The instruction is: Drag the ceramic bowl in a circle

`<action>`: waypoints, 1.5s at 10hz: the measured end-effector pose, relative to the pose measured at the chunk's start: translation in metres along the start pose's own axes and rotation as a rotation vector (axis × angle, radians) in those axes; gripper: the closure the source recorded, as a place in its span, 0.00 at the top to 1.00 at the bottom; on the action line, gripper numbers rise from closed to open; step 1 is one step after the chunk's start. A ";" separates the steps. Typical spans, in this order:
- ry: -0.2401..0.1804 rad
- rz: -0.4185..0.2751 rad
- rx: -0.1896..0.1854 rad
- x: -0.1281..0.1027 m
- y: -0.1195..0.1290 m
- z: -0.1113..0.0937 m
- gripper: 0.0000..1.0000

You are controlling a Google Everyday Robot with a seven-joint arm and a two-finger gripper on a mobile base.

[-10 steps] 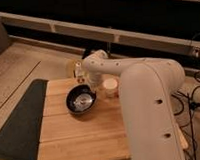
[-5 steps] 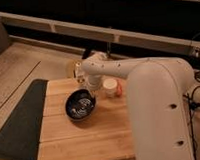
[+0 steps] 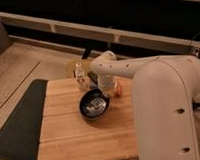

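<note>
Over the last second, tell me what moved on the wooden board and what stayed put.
The ceramic bowl slid rightward along the wooden board, dragged by the shut gripper at its far rim; the arm swung with it and now hides most of the white cup. The small clear bottle and dark mat stayed put.

Bowl: round, shallow, glossy black, upright on wooden board, right of centre, gripper at its far rim.

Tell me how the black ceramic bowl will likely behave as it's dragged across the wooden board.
The ceramic bowl looks rigid and glossy, so it will probably slide rather than flex. It is wide and shallow, so tipping seems unlikely. The gripper, shut at the bowl's far rim, works close to the small clear bottle, which the bowl might knock over.
</note>
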 end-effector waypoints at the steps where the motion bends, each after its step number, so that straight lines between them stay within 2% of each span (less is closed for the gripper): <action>1: -0.007 0.014 0.011 -0.005 -0.008 0.000 0.00; 3: -0.027 0.015 0.003 -0.023 -0.008 0.002 0.00; 5: -0.048 0.001 -0.023 -0.045 0.001 0.008 0.00; 7: -0.057 -0.033 -0.074 -0.061 0.027 0.019 0.00; 10: -0.043 -0.069 -0.165 -0.054 0.069 0.026 0.00; 11: -0.042 -0.080 -0.182 -0.048 0.079 0.023 0.02; 12: -0.039 -0.077 -0.176 -0.043 0.078 0.021 0.07; 13: -0.049 -0.043 -0.124 -0.036 0.055 0.012 0.22; 15: -0.059 0.016 -0.059 -0.027 0.019 0.001 0.38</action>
